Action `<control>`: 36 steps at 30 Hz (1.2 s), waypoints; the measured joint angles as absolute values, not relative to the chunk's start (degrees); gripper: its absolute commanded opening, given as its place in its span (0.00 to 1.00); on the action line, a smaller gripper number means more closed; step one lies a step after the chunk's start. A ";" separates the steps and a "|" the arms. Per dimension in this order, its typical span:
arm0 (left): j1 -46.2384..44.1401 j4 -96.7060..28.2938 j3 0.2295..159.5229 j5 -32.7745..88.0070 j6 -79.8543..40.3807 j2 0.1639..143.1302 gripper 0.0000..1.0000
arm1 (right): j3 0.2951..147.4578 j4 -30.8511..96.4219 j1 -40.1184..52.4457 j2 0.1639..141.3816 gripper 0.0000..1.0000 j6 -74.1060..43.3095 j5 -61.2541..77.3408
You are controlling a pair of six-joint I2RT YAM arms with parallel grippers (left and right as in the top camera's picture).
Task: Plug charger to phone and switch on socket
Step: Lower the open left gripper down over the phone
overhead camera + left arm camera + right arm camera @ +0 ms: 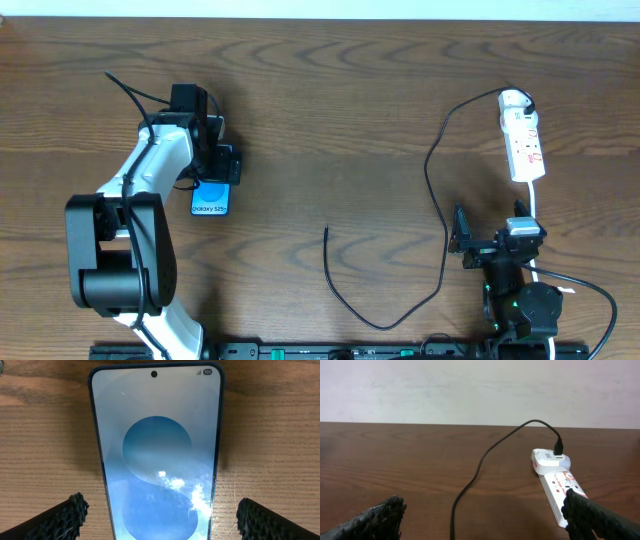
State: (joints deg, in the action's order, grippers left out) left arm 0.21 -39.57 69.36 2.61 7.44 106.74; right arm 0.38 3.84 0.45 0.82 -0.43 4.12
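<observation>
Brown wooden counter point(330, 100) is seen from overhead. The phone point(210, 199) is laid toward the left edge under the left hand point(218, 165). The socket point(522, 140) is set near the far right corner, with the right hand point(495, 238) below it. The charger point(432, 180) is looped toward the near edge, its free end apart from the phone.

At the left wrist, the open hand's fingers point(65, 517) are spread either side of the phone, not touching it.

At the right wrist, the hand is opened wide on nothing, and the socket is seen ahead.
</observation>
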 measured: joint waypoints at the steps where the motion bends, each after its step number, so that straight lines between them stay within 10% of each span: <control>1: 0.21 -39.57 69.36 2.61 7.44 106.74 0.98 | 0.38 3.81 0.45 0.82 0.99 -0.43 4.12; 36: 0.21 -39.31 67.64 2.61 7.29 106.74 0.98 | 0.38 3.81 0.45 0.82 0.99 -0.43 4.12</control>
